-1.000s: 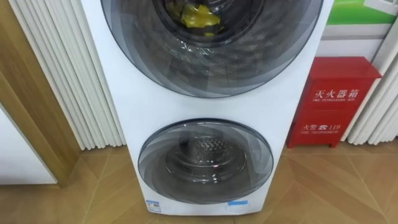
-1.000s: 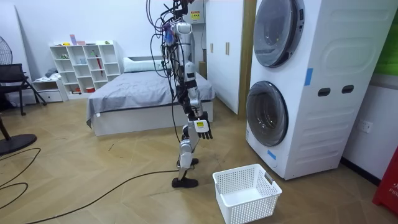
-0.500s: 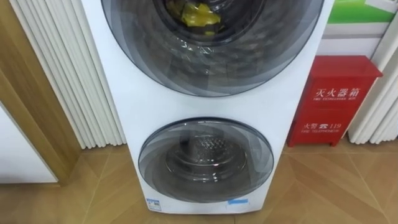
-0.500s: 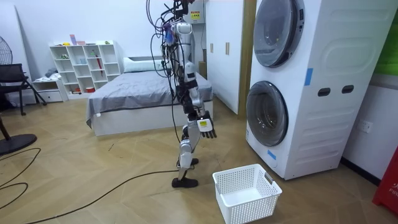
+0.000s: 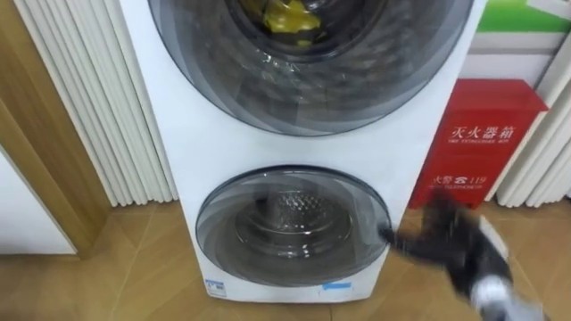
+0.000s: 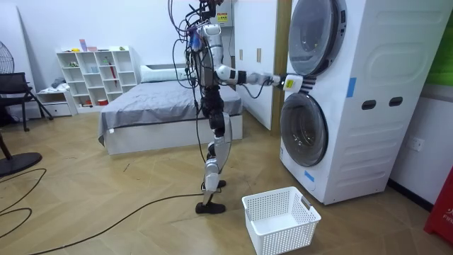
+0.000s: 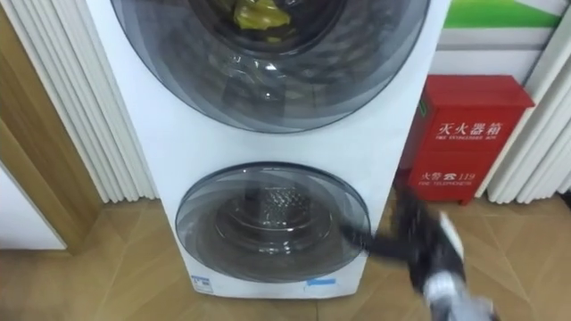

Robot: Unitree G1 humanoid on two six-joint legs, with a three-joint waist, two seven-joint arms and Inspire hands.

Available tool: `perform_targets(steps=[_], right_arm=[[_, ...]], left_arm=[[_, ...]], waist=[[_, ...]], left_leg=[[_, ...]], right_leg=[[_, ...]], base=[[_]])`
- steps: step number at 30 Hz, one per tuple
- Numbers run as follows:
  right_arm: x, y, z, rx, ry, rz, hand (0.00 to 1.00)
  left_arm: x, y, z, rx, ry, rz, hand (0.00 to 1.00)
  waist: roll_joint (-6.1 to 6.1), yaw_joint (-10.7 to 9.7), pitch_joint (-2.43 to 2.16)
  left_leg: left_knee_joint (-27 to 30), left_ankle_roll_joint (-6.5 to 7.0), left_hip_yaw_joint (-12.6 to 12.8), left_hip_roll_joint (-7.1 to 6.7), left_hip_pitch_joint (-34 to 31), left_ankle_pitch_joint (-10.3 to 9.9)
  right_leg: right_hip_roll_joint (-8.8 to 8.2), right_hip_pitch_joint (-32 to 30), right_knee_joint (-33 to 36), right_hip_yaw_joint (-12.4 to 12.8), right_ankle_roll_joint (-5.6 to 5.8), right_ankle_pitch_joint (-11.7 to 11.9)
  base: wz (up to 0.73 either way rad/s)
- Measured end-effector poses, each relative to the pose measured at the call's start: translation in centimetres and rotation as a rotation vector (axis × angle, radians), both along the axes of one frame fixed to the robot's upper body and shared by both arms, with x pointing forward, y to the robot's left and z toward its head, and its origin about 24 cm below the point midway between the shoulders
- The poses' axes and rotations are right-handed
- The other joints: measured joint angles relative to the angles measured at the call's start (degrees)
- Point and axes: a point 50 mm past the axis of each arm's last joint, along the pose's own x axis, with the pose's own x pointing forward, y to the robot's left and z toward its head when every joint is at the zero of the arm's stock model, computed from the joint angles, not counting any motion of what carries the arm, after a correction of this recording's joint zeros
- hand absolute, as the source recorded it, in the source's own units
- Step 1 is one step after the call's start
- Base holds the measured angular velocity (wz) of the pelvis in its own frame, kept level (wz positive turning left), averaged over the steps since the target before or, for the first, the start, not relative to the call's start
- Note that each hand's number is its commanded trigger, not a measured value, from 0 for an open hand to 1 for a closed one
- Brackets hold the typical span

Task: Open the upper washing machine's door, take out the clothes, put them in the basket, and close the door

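Beyond the wooden floor [image 5: 125,267], the washing machine [image 5: 178,134] now has my right hand [image 5: 451,245] swung up at its front, fingers too blurred to read; yellow cloth [image 5: 287,18] sits behind the shut upper door [image 5: 312,89], so opening comes first.

Both drums are closed off: the upper door [image 5: 308,53] and the lower door [image 5: 293,227] of the stacked washing machine [image 6: 354,106] are seen shut, and the yellow cloth [image 5: 287,18] is kept behind the upper glass. Free floor [image 5: 134,276] is left in front of the machine, between it and the robot. To the machine's right the passage is narrowed by a red cabinet [image 5: 477,143] standing just beside it. To its left it is hemmed in by white slatted panels [image 5: 98,98] and a wooden frame [image 5: 36,160]. The right hand [image 5: 446,241], blurred, is seen at the right edge of the lower door. In the room view a white basket [image 6: 279,219] is set on the floor near the machine's lower front.
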Motion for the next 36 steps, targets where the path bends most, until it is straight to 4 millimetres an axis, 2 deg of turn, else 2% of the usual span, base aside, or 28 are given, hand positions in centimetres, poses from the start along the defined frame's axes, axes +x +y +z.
perform_targets(steps=[2,9,16,18,20,26,29,36], right_arm=[[0.7,0.1,1.5,-0.032,-0.053,-0.005,0.0],[2.3,0.0,7.4,-0.117,-0.255,-0.007,0.0],[3.6,0.3,9.8,-0.08,-0.313,-0.048,0.0],[3.9,0.1,11.0,-0.065,-0.344,-0.058,0.0],[4.1,-0.2,11.5,-0.051,-0.355,-0.066,0.0],[4.5,-1.0,11.7,-0.032,-0.344,-0.094,0.0],[5.0,-1.7,11.8,-0.037,-0.327,-0.118,0.0],[5.7,-1.6,12.3,-0.038,-0.311,-0.121,0.0]], left_arm=[[-0.4,0.1,0.0,0.0,0.012,0.006,0.0],[-1.4,1.0,0.2,0.03,0.048,-0.007,0.0],[-1.7,0.9,0.1,0.026,0.077,-0.018,0.0],[-1.5,0.9,0.2,0.024,0.074,-0.021,0.0],[-1.3,1.0,0.2,0.026,0.066,-0.024,0.0],[-1.2,1.1,0.4,0.056,0.085,-0.109,0.0],[-0.8,1.2,0.5,0.069,0.087,-0.144,0.0],[-1.2,1.4,0.5,0.092,0.134,-0.192,0.0]], waist=[[0.06,0.5,-0.16],[0.1,1.0,-0.16],[-0.19,1.1,0.01],[-0.51,1.0,0.18],[-0.97,1.1,0.43],[-2.33,1.0,0.05],[-2.42,1.0,0.02],[-2.43,1.2,0.03]], left_leg=[[-0.2,0.02,0.0,0.0,0.0,0.0],[-0.9,0.15,-0.4,-0.19,0.1,0.1],[-1.3,0.16,-0.6,-0.23,0.0,0.1],[-1.4,0.18,-0.7,-0.25,0.0,0.1],[-1.4,0.18,-1.3,-0.3,0.0,0.1],[-1.4,0.17,-1.5,-0.32,-0.3,0.1],[-1.4,0.18,-1.3,-0.33,-0.3,0.1],[-0.8,0.19,-1.4,-0.31,-0.8,0.3]], right_leg=[[-0.04,-0.3,0.4,-0.4,0.02,0.0],[-0.11,-0.6,0.4,0.0,0.05,0.0],[-0.14,-0.4,0.5,-0.5,0.05,0.0],[-0.2,-0.4,0.5,-1.7,0.05,0.0],[-0.21,-0.4,0.5,-2.4,0.05,0.0],[-0.27,-0.5,0.6,-4.4,0.07,0.0],[-0.33,-0.5,0.6,-4.6,0.08,0.0],[-0.31,-0.7,0.5,-4.6,0.08,0.0]], base=[[0.0],[0.01],[0.0],[0.02],[0.1],[0.02],[-0.05],[0.0]])
